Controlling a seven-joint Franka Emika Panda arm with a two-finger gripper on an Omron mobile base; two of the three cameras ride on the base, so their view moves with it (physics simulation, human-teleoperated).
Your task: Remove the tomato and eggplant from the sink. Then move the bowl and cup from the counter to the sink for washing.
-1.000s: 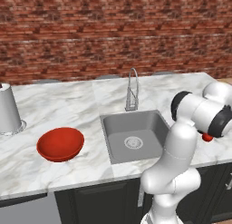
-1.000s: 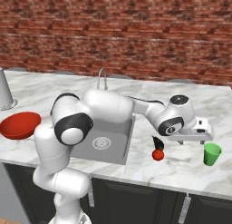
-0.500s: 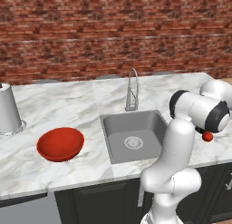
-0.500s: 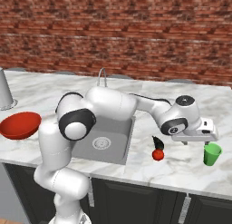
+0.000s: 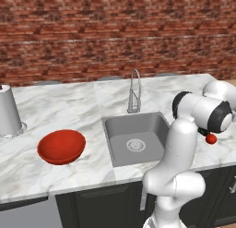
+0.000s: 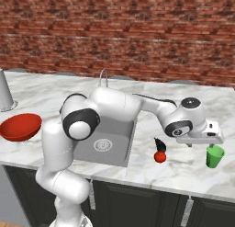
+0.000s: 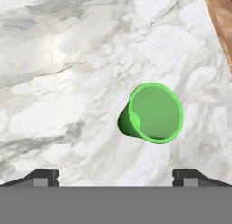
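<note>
Gripper [image 7: 115, 175]: hanging over the cup, jaws spread wide, gripping nothing.
Cup [image 6: 214, 156]: green, standing upright on the counter [image 6: 183, 171] well right of the sink [image 6: 105, 143], just beneath the hand; seen from above [image 7: 154, 113], its mouth is lying ahead of the two fingertips, off toward the right one.
Tomato [image 6: 159, 157]: sitting on the counter right of the sink.
Eggplant [image 6: 160, 144]: lying just behind the tomato, touching or nearly so.
Bowl [image 5: 61, 146]: red, resting on the counter left of the sink.
Canister [image 5: 9, 111]: grey, standing at the far left.
</note>
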